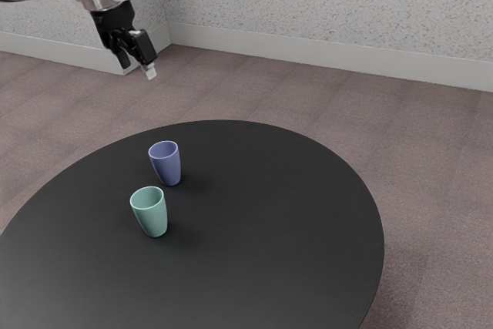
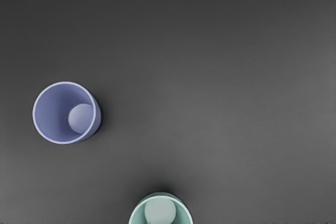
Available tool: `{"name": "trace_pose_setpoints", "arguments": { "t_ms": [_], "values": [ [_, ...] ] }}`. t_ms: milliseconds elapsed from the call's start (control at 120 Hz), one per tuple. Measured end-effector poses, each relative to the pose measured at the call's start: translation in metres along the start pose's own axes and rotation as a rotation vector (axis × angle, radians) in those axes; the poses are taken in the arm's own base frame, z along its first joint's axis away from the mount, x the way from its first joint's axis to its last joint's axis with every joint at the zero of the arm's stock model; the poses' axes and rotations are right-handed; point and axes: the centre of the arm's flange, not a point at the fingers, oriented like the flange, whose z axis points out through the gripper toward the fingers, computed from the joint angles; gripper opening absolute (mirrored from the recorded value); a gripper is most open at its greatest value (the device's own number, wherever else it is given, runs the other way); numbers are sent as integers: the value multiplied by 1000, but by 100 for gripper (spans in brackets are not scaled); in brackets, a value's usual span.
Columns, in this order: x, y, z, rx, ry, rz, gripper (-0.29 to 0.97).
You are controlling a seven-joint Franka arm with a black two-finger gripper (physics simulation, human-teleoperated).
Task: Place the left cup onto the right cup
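Observation:
Two cups stand upright and apart on the round black table [image 1: 277, 213]. The blue-purple cup [image 1: 165, 162] is farther back, and the green cup [image 1: 149, 211] stands a little in front of it, nearer the table's front edge. My gripper [image 1: 139, 65] hangs high above the floor at the exterior view's upper left, well away from both cups, open with nothing between its fingers. The wrist view looks straight down into the blue-purple cup [image 2: 65, 113] and onto the rim of the green cup [image 2: 160, 211] on the dark tabletop [image 2: 226, 77].
Brown carpet floor [image 1: 400, 136] surrounds the table, and a grey speckled wall with a white skirting board [image 1: 347, 55] runs along the back. Bare tabletop stretches to the exterior view's right of the cups.

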Motion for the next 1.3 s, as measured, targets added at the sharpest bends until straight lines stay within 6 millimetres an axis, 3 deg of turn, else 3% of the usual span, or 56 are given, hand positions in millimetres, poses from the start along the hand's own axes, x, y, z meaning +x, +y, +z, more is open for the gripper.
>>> {"name": "trace_pose_setpoints", "arguments": {
  "t_ms": [533, 858, 1300],
  "values": [
    [4, -4, 10, -5, -12, -21, 68],
    [46, -8, 77, 8, -94, -32, 68],
    [68, -31, 165, 6, -164, -93, 68]
  ]
}}
